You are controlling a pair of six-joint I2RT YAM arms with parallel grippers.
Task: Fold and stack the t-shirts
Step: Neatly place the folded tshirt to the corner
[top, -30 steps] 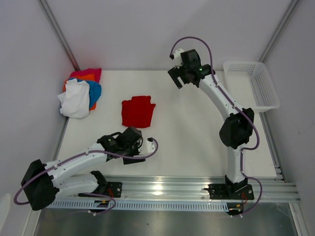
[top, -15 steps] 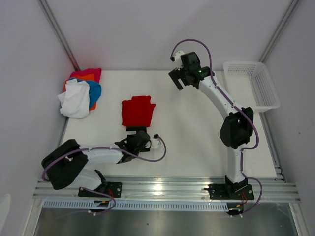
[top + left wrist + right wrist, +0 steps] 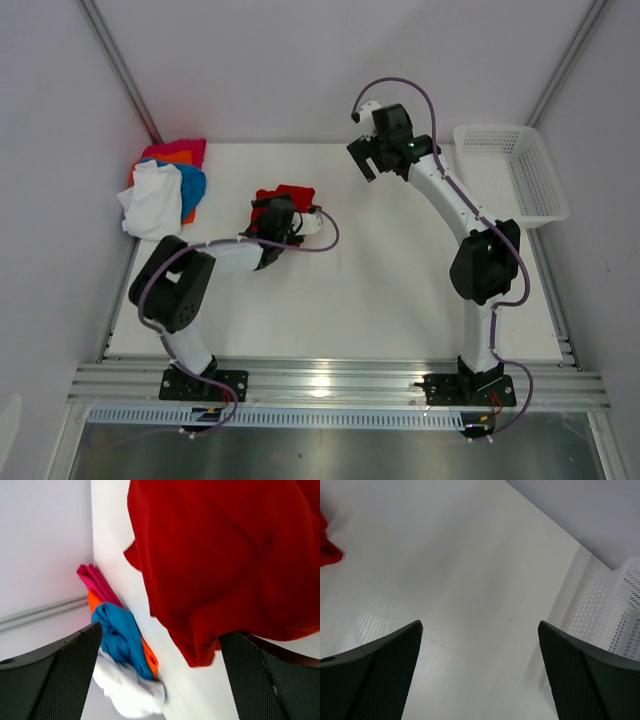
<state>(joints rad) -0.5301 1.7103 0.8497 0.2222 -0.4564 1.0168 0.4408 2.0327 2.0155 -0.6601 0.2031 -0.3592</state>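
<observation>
Hovering over the red t-shirt mid-table, left gripper gapes wide and empty, likely lining up an edge pinch. Right gripper sits raised at the far side, also splayed and empty, out of the way.

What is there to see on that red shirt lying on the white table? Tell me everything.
The red t-shirt is plain bright red, soft cloth with gentle wrinkles and no visible print. It lies gathered into a compact shape on the white table, left of centre, apart from the heap of other shirts in the far left corner. The left hand is over it, open, hiding much of it from above. Whether it touches the cloth is unclear.
</observation>
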